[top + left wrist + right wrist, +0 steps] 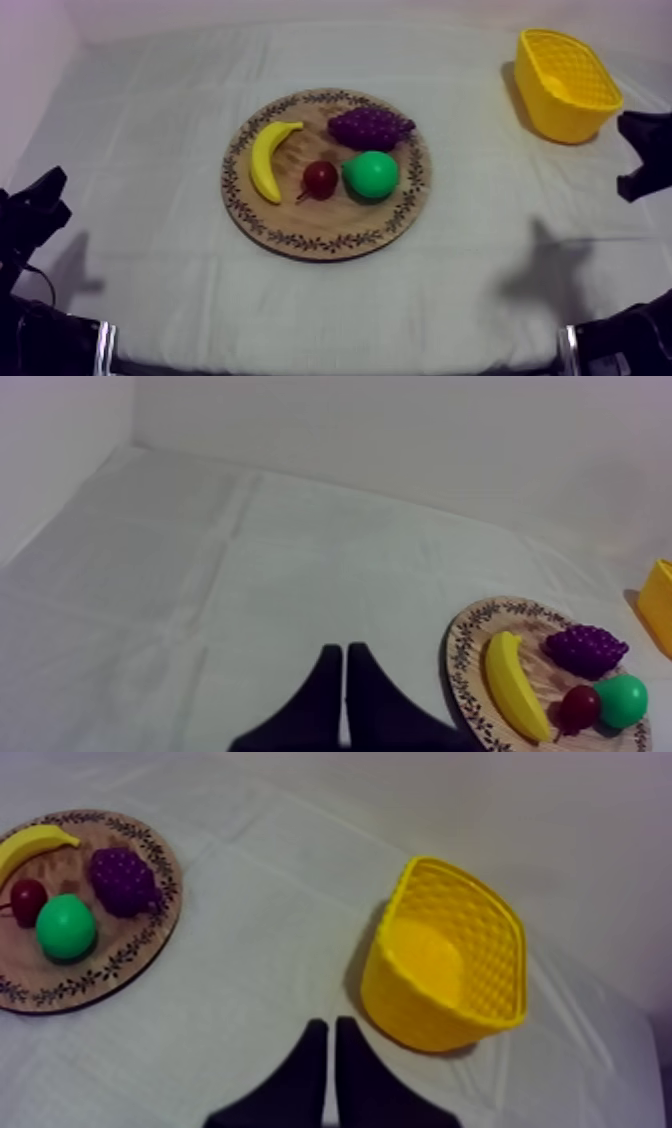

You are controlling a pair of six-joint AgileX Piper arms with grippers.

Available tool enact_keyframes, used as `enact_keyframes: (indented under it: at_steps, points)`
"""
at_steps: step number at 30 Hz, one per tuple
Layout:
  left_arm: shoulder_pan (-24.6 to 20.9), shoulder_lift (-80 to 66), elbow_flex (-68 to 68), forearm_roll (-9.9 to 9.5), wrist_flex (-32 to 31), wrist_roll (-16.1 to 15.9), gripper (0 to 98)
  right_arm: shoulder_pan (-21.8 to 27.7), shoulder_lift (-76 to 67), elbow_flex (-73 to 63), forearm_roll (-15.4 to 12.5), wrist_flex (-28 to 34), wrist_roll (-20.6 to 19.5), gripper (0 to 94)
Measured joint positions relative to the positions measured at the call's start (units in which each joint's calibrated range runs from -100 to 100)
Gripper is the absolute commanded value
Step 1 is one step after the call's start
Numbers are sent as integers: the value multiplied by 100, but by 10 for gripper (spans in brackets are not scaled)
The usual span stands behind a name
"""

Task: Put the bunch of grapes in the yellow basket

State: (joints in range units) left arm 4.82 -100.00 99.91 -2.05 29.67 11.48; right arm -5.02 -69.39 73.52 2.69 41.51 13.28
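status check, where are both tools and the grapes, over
Left tool shut, empty, short of the wooden board. Right tool shut, empty, near the yellow basket. Bunch of grapes on the board, untouched. Nothing over it.

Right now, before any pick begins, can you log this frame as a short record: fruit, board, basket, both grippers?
bunch of grapes: on wooden board, far side, untouched
other fruit: banana, small red fruit, pear, all on board
yellow basket: far right on the cloth, empty
left gripper: shut, over bare cloth
right gripper: shut, near basket
task stage: not started
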Motion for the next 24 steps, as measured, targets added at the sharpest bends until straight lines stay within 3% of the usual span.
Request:
enact_keyframes:
  at_steps: [24]
  points:
    - [0, 0, 0, 0, -3, 0, 1, -1052, 3228, -3763, 435, 1562, 190, 7]
